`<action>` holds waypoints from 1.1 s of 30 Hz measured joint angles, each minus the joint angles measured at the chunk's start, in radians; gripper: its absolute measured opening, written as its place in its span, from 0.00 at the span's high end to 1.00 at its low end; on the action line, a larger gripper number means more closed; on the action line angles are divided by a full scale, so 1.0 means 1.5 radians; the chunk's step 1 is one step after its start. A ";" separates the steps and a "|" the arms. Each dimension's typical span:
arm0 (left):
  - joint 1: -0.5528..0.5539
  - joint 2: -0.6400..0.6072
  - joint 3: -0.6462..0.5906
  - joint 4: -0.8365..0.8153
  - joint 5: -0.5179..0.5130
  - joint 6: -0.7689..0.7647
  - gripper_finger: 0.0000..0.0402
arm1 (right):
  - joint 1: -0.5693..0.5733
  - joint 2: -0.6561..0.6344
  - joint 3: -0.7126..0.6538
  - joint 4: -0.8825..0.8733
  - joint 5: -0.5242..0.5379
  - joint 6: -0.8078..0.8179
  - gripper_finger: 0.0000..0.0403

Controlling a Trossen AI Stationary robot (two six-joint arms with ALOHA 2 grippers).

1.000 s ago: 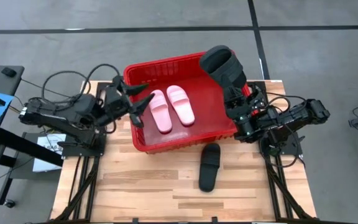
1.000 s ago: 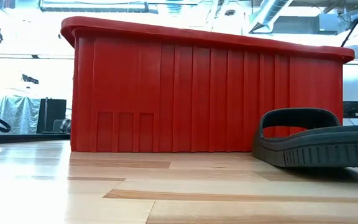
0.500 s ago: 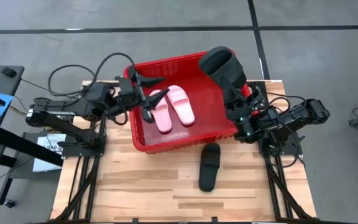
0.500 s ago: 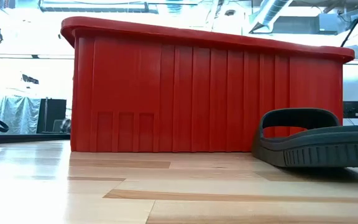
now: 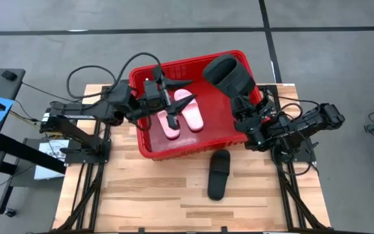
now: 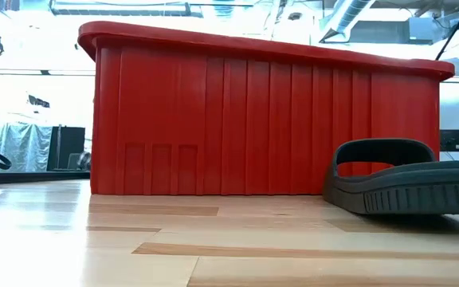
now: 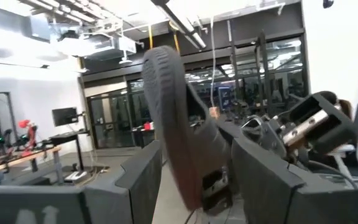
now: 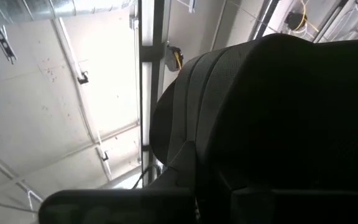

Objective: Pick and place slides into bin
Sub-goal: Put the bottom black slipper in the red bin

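Observation:
The red bin (image 5: 149, 144) stands at the table's far middle, and it also shows in the low view (image 6: 253, 119). Two pale pink slides (image 5: 180, 114) lie side by side on its floor. My right gripper (image 5: 244, 104) is shut on a black slide (image 5: 229, 75), held above the bin's right end. That slide also shows in the left wrist view (image 7: 179, 124). My left gripper (image 5: 174, 94) is open above the pink slides, pointing toward the held black slide without touching it. A second black slide (image 5: 218, 173) lies sole down on the table in front of the bin, and it also shows in the low view (image 6: 405, 187). My right gripper holds the black slide by its lower end (image 5: 240, 96), coming at it from the table's right side. The gripper itself hides the place of contact. The slide stands tilted, its strap end (image 5: 221, 65) up, lifted clear over the bin's right end.
The bare wooden table (image 5: 148, 195) lies in front of the bin. Cables (image 5: 83, 81) loop behind the left arm. The arms' black stands (image 5: 76, 149) sit at the table's left and right edges.
My left gripper has swung up from the bin's left rim and toward the table's right. It now stands over the pink slides, pointing at the held black slide, and it has stayed open. The black slide in my right gripper has tipped slightly toward the left.

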 joint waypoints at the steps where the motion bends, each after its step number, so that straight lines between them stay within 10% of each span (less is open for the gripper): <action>1: 0.001 0.008 0.010 -0.001 0.005 0.000 0.53 | 0.001 0.000 0.000 -0.006 0.000 0.000 1.00; 33: 0.026 0.074 0.112 -0.010 0.007 -0.006 0.53 | 0.008 0.001 0.000 -0.065 -0.056 0.033 1.00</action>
